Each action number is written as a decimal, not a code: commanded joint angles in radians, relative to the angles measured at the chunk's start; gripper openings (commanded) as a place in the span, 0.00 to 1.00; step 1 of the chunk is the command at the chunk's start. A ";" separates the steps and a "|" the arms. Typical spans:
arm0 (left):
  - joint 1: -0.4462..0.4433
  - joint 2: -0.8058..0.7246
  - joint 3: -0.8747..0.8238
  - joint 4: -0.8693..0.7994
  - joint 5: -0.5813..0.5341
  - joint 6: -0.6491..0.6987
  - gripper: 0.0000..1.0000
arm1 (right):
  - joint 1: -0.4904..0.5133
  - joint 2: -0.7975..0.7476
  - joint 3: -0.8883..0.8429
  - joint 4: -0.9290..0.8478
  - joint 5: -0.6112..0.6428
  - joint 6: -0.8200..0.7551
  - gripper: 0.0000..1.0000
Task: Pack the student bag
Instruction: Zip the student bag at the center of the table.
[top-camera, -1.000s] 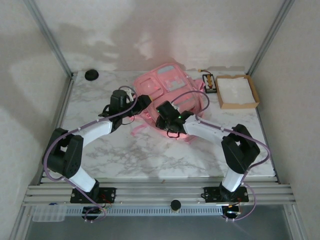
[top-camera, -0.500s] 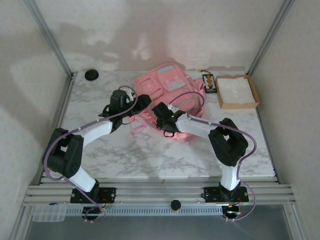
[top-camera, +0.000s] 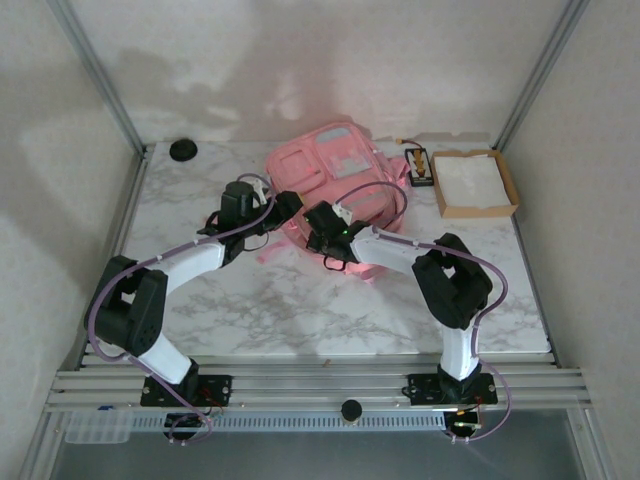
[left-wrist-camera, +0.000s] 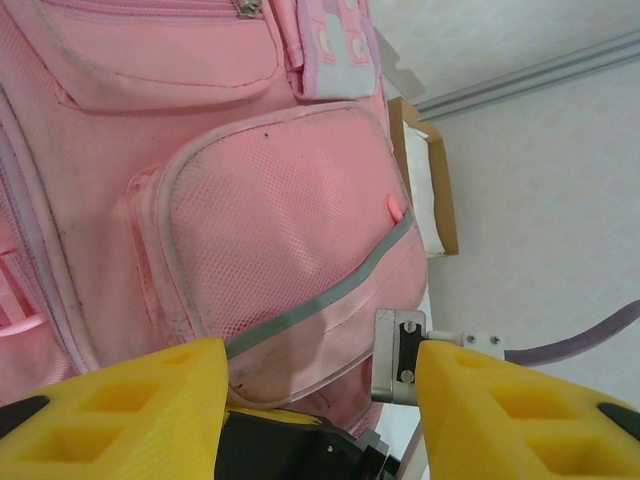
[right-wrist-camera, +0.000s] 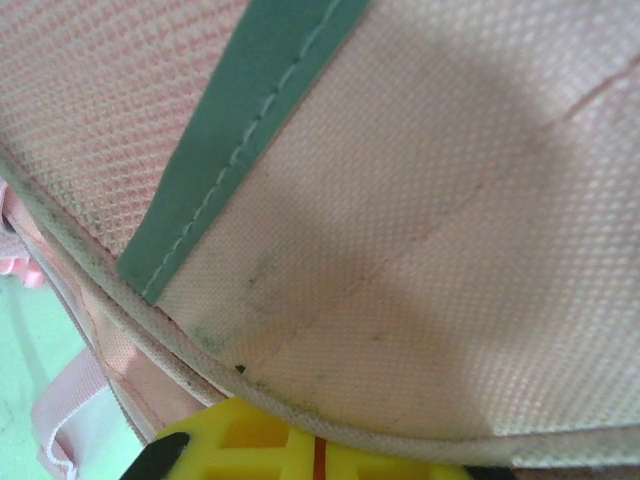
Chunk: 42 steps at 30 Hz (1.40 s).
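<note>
The left arm (top-camera: 170, 265) and the right arm (top-camera: 440, 285) shared one build: white shells on the long links and bulky black housings at the joints. A purple cable (top-camera: 240, 232) looped loosely along each arm. Black base plates (top-camera: 185, 388) were bolted to a ribbed aluminium rail (top-camera: 320, 385). A tiny green light glowed on the black body of the right tool (top-camera: 322, 228). The left tool (left-wrist-camera: 320, 405) carried thick bright-yellow fingers (left-wrist-camera: 110, 410) with recessed rectangular pockets, set on a black body. Beside them sat a small silver bracket (left-wrist-camera: 397, 355) with two dark screw heads.
</note>
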 joint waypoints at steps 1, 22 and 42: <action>0.009 0.003 -0.024 0.040 -0.019 -0.069 0.52 | -0.023 -0.059 0.012 0.026 -0.030 -0.056 0.02; -0.086 0.271 0.056 0.268 -0.089 -0.373 0.22 | -0.082 -0.185 -0.021 -0.093 -0.218 -0.205 0.00; 0.269 0.150 0.051 -0.222 -0.151 0.142 0.00 | -0.470 -0.256 -0.077 -0.127 -0.101 -0.660 0.00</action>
